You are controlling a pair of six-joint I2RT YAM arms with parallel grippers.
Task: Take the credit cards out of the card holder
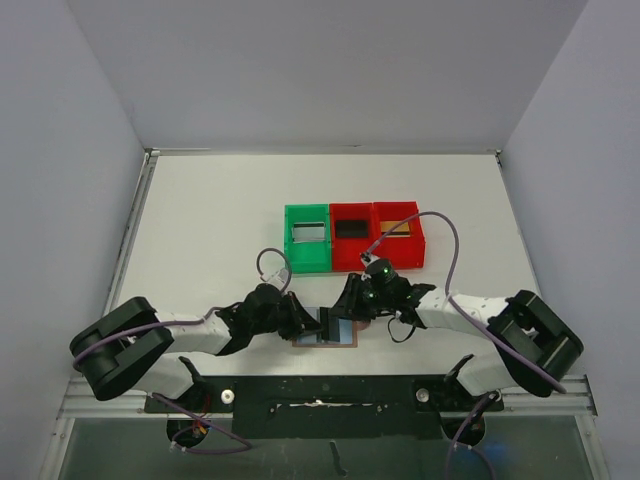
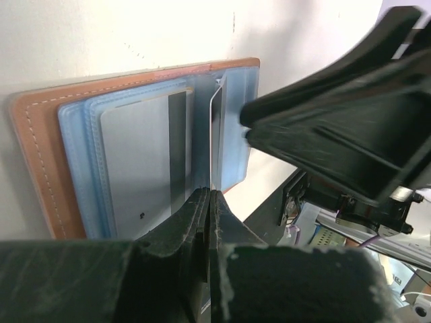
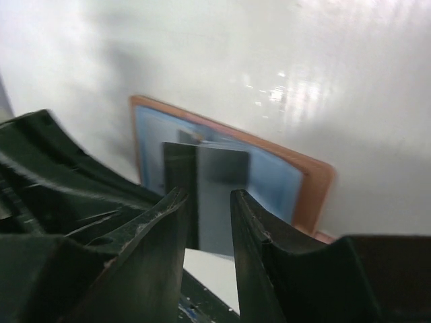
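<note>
The card holder (image 1: 345, 333) lies open near the table's front edge, brown leather (image 2: 40, 155) with blue-grey pockets (image 3: 276, 182). One silver-grey credit card (image 2: 135, 168) with a dark stripe sits in a pocket. A second silver-grey card (image 3: 225, 175) stands upright over the holder. The left wrist view shows it edge-on (image 2: 215, 134), running into my left gripper (image 2: 210, 195), which is shut on it. My right gripper (image 3: 209, 194) hovers at that card with its jaws apart, and nothing is pinched between them. From above, both grippers (image 1: 308, 322) (image 1: 350, 305) meet over the holder.
Behind the holder stand a green bin (image 1: 307, 264) and two red bins (image 1: 352, 264) (image 1: 398, 262) in a row. Flat pieces lie in them: grey, black and tan. The black base plate (image 1: 320, 395) runs along the near edge. Purple cables loop over both arms.
</note>
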